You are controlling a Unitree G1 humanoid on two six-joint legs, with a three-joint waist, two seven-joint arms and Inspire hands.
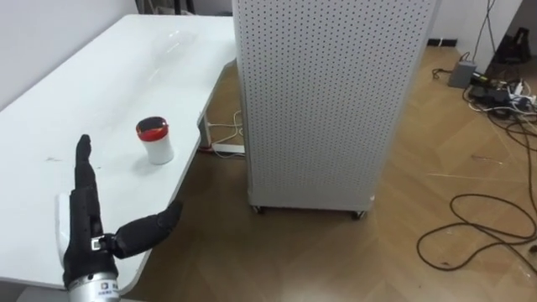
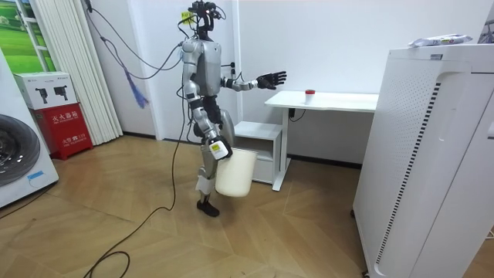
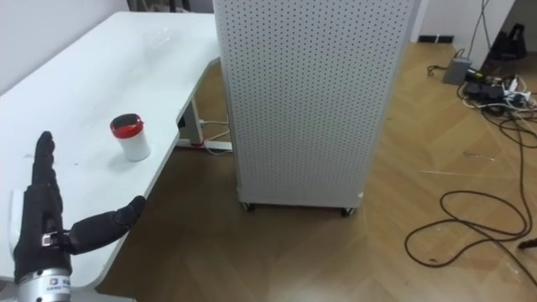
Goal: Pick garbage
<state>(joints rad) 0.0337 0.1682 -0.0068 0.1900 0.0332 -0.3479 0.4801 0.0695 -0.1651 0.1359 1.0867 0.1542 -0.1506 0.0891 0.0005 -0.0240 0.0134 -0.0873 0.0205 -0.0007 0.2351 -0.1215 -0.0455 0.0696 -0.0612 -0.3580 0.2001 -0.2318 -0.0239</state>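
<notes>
A small white cup with a red lid (image 1: 155, 139) stands near the edge of the white table (image 1: 101, 75); the room view shows the cup (image 2: 309, 93) not far along the tabletop. My left hand (image 1: 88, 226) is held up open over the table's near end, fingers straight and thumb spread, a short way before the cup and not touching it. In the room view I stand at the table's end with the left hand (image 2: 272, 78) stretched out. My right hand (image 2: 218, 148) hangs by my hip, shut on the rim of a white bucket (image 2: 234, 173).
A tall white perforated cabinet on casters (image 1: 327, 101) stands just right of the table. Cables (image 1: 487, 226) and a power strip (image 1: 495, 92) lie on the wood floor at the right. A low white unit (image 2: 258, 150) sits by the table's near end.
</notes>
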